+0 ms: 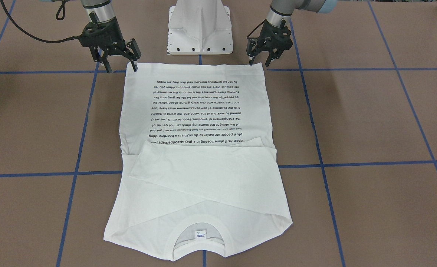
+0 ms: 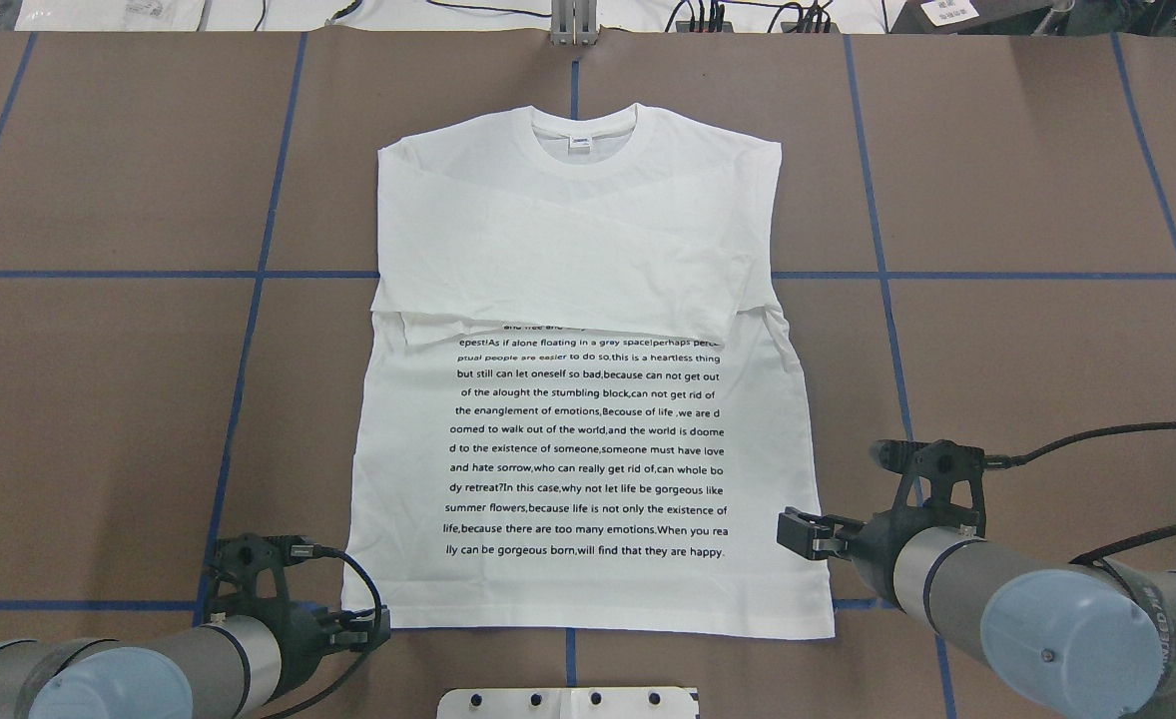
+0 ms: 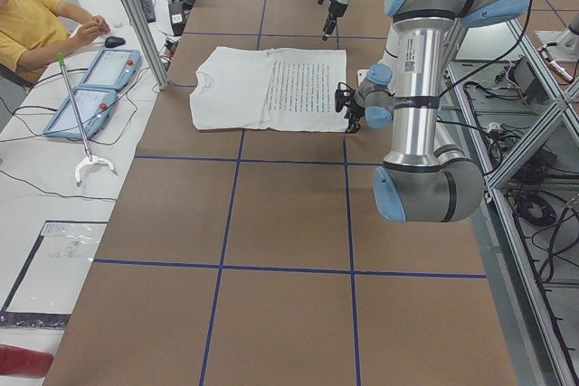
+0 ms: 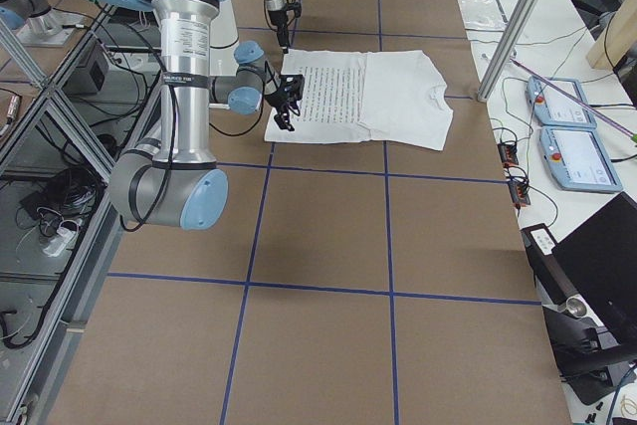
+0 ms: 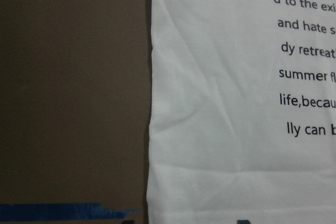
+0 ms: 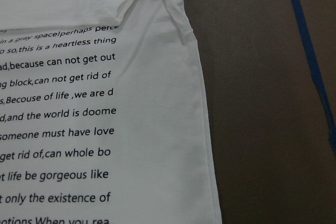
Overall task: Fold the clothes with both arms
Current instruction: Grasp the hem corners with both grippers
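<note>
Brown table lying flat before me, blue tape lines crossing it in grid. White T-shirt lying spread directly on it, mid-table, printed side facing up. Collar pointing toward far edge. Hem lying on my side, near white pedestal, narrow strip of table showing between. Sleeves lying folded across chest, covering top lines of black text. Tape lines running under shirt. Pedestal standing on table at my edge.
</note>
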